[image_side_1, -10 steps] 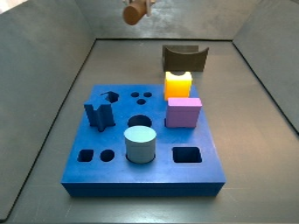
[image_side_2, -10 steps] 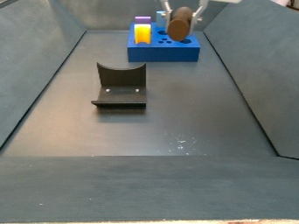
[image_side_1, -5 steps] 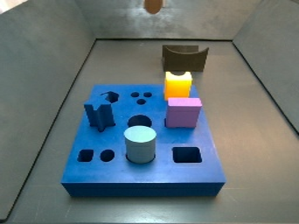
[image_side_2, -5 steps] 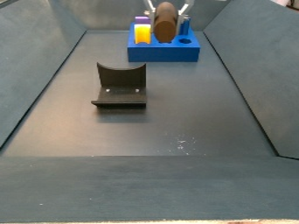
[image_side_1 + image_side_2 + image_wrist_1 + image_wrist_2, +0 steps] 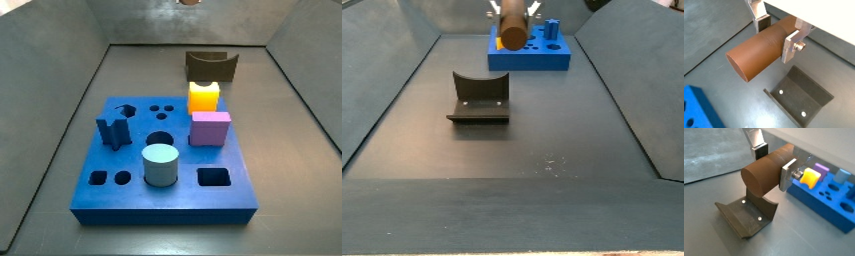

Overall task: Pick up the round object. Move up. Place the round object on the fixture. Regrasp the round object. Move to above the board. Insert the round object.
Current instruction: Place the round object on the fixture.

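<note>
My gripper (image 5: 776,36) is shut on the round object (image 5: 756,54), a reddish-brown cylinder peg held crosswise between the silver fingers (image 5: 790,46), high in the air. In a wrist view the peg (image 5: 764,172) hangs above the fixture (image 5: 747,218), a dark notched block on the floor. In a side view the gripper (image 5: 515,10) holds the peg (image 5: 512,27) end-on in front of the blue board (image 5: 529,58), well above the fixture (image 5: 478,97). In the other side view only the peg's tip (image 5: 190,2) shows at the top edge, above the fixture (image 5: 210,67).
The board (image 5: 201,200) carries a pale teal cylinder (image 5: 160,164), a pink square peg (image 5: 210,128), a yellow peg (image 5: 203,96) and a dark blue piece (image 5: 112,130), beside round and square holes. Grey sloped walls (image 5: 54,110) enclose the floor.
The gripper has carried the peg upward and sideways, from over the board toward the fixture. The peg has nearly left the top of a side view and now points end-on.
</note>
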Controlling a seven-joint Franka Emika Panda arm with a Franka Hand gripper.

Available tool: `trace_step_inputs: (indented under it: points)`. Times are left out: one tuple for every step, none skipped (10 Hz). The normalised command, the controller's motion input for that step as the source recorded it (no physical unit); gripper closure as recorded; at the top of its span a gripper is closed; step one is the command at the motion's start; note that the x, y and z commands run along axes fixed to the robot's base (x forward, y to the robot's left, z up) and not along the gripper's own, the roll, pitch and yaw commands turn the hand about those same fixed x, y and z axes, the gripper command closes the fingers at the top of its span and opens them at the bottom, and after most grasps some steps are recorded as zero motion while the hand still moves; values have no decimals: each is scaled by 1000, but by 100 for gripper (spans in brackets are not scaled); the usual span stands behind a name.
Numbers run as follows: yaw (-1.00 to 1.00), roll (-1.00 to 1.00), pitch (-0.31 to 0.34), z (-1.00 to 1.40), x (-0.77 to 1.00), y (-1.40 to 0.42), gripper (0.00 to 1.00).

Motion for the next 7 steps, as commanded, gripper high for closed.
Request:
trace_step_inputs:
  points:
    - [34, -1000, 365, 4, 1000, 115, 100]
    - [-39, -1000, 395, -6, 891, 87, 100]
    - [-96, -990, 420, -9, 786, 72, 100]
    - [-113, -865, 384, -14, 735, 67, 100]
    - [-148, -629, 289, -15, 640, 61, 100]
    - [-159, -488, 235, -11, 561, 52, 100]
    - [-154, -390, 164, -9, 452, 49, 100]
